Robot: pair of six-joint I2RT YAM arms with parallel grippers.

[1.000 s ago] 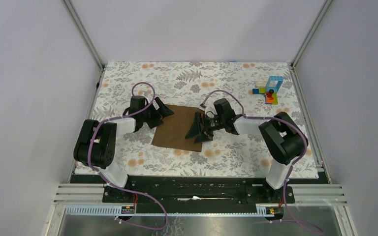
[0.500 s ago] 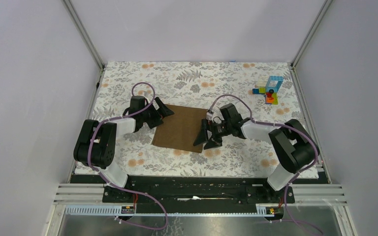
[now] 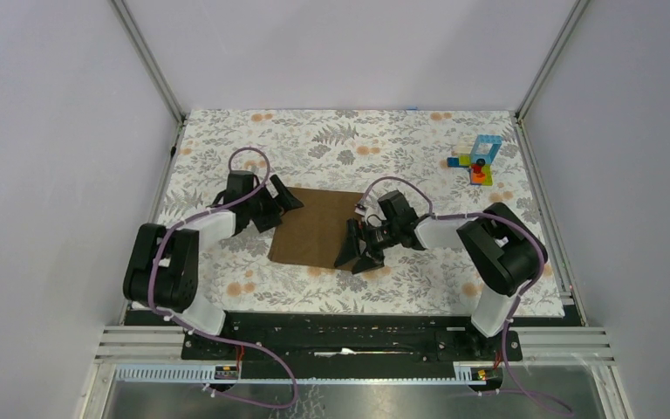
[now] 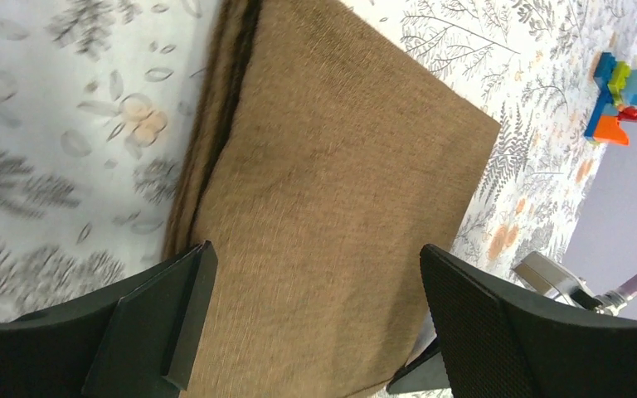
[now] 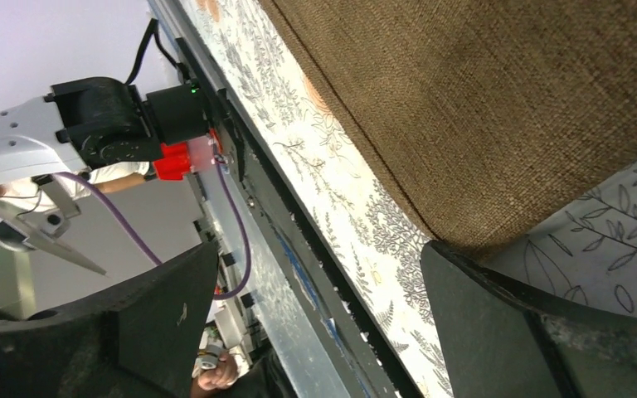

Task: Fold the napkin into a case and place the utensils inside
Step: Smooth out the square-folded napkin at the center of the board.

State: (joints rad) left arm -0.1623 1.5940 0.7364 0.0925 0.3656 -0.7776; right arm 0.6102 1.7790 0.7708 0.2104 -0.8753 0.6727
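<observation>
Napkin position: The napkin [image 3: 316, 229] is laid flat near the middle of the tabletop [image 3: 384, 131], between the two arms. It is turned slightly, so that one corner points far and right.

Napkin condition: In the left wrist view, the napkin [image 4: 332, 182] is seen with stacked layers along its left edge, so it is already folded over. In the right wrist view, the napkin [image 5: 506, 108] is seen as coarse brown weave with a rounded corner.

Left gripper: The left gripper [image 3: 286, 203] is positioned at the far left corner of the napkin. In its own view, the left gripper [image 4: 315, 332] is spread wide, and the cloth spans the whole gap between the fingers [image 4: 158, 332]. Nothing is held. Contact with the cloth cannot be told.

Right gripper: The right gripper [image 3: 356, 258] is positioned at the near right corner of the napkin, low over the tabletop. In its own view, the right gripper [image 5: 315, 332] is spread wide and nothing is held. The napkin corner is seen just beside one of the fingers [image 5: 531, 332]; the floral covering, the dark table edge and the metal rail fill the rest of the gap.

Toy blocks: The toy blocks [image 3: 480, 159] are stacked at the far right of the tabletop, well apart from the napkin and from both grippers. They are also seen at the right edge of the left wrist view [image 4: 626, 91].
</observation>
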